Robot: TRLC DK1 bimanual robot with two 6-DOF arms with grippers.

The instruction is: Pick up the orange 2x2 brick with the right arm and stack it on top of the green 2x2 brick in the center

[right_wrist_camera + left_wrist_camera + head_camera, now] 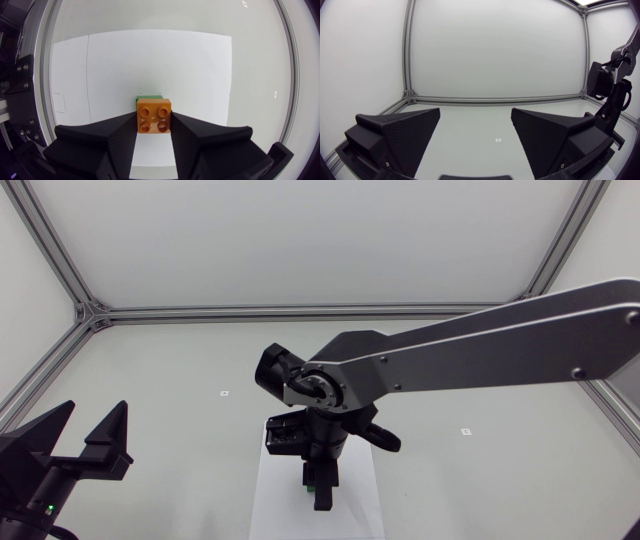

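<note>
Right gripper (pixel 153 122): the fingers (pixel 117 137) are clamped on the orange 2x2 brick (pixel 153 116), one wedge against each of two opposite sides. They stand only a brick's width apart. The brick is held level, studs facing the wrist camera, all four studs visible.

Green 2x2 brick (pixel 149 96): only a narrow strip shows, just past the far edge of the orange brick and below it. Whether the two bricks are touching cannot be told. In the head view a small patch of green (pixel 322 498) shows at the tips of the downward-pointing fingers.

Both bricks are over a white sheet (pixel 150 60) that lies flat on the desk (pixel 180 370), near the desk's middle.

Right arm (pixel 480 350): it enters from the right side and reaches across to the centre. The long grey link runs nearly level and the black wrist turns straight down over the sheet.

Left gripper (pixel 475 120): its fingers (pixel 405 132) are wide apart with nothing between them and nothing touching them. It is raised high at the left side of the desk, well apart from the bricks, pointing across the desk.
</note>
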